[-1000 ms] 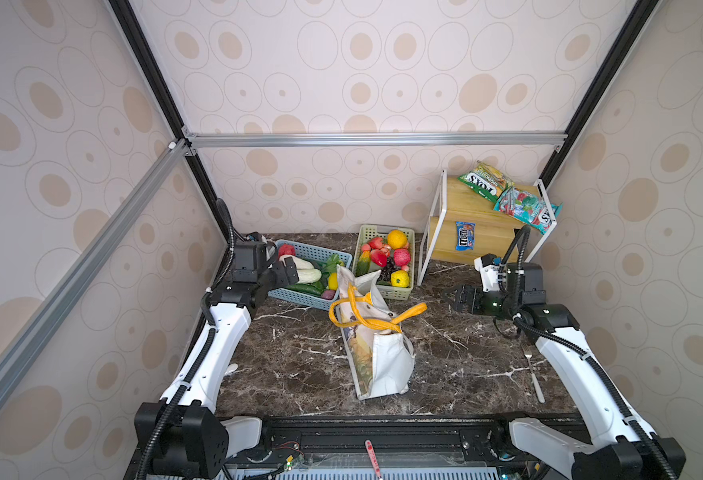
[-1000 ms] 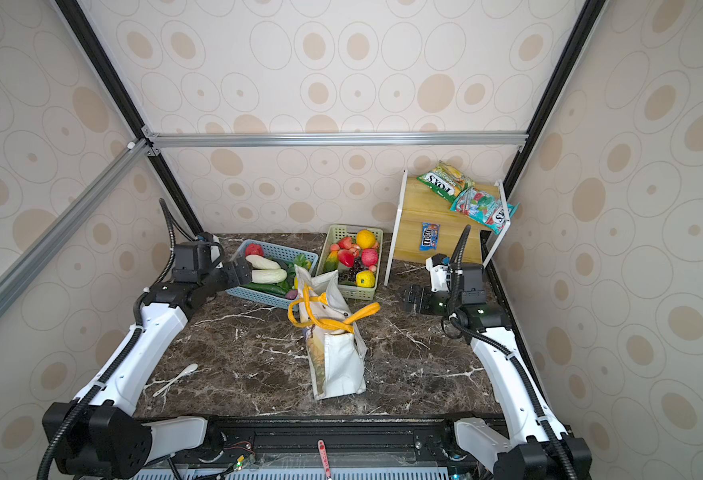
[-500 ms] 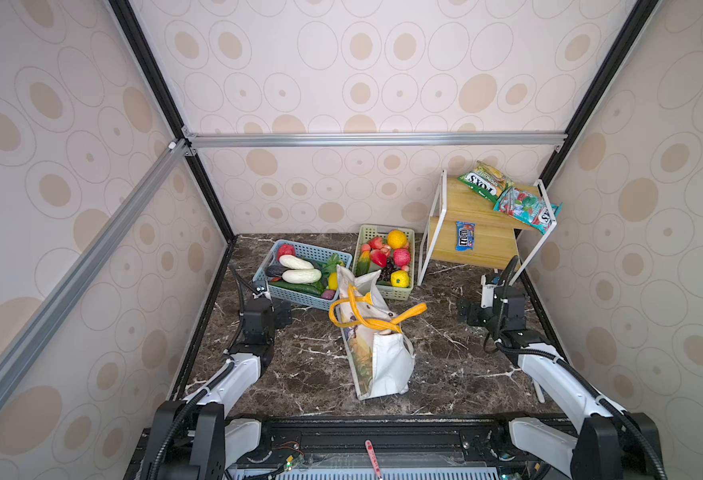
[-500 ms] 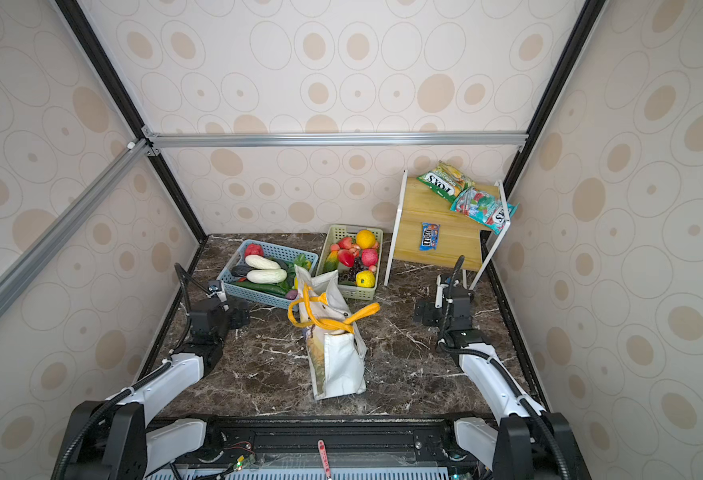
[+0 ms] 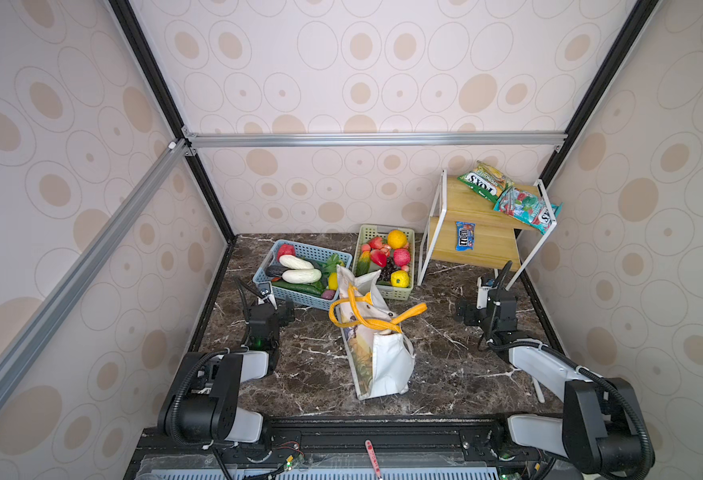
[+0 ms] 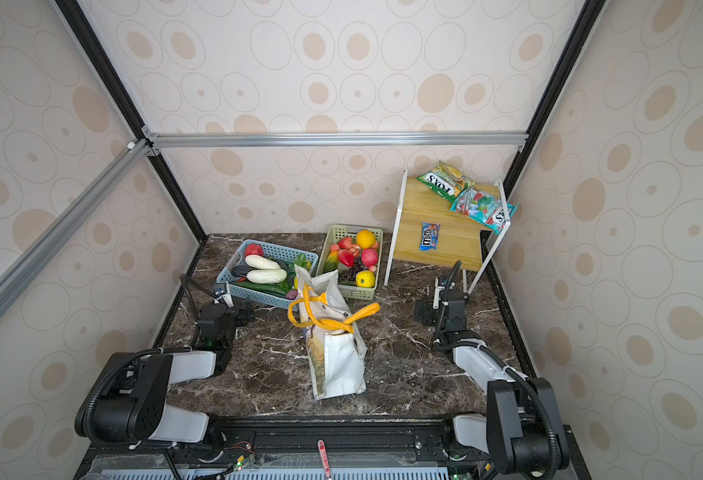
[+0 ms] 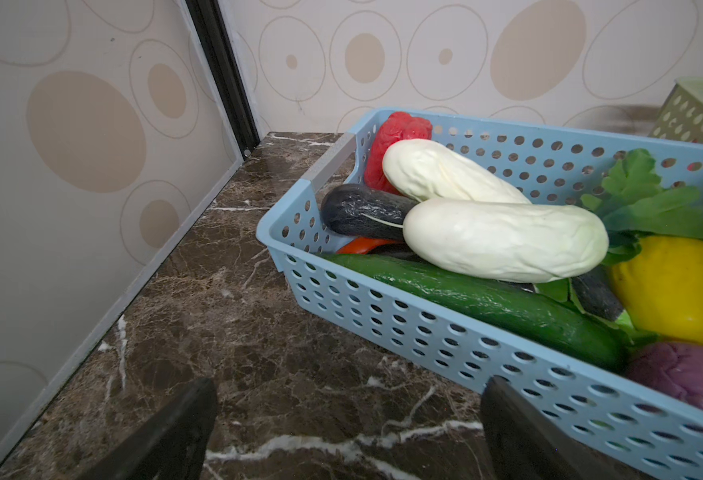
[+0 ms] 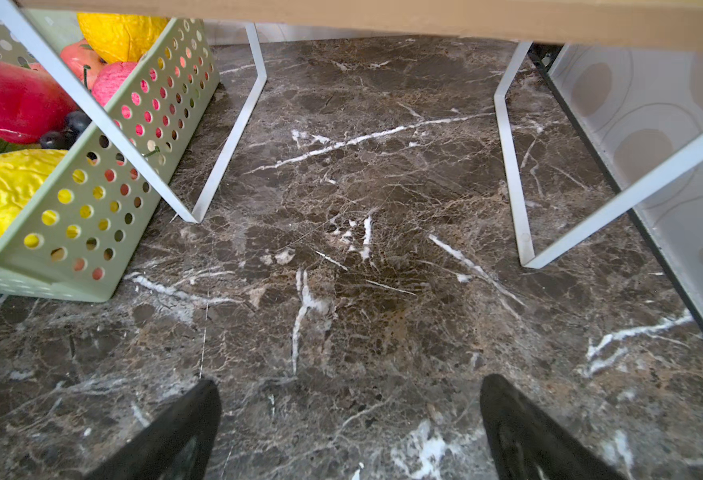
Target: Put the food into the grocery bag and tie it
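Pulled left tool and right tool down low, one each side of the grocery bag, jaws apart, empty. Left its handles seemingly knotted, much food behind it unpacked. Probably finished, or resetting.

Blue basket beside green basket, wooden rack on white legs, dark marble tabletop

The left gripper and right gripper sit low, fingers spread wide apart.
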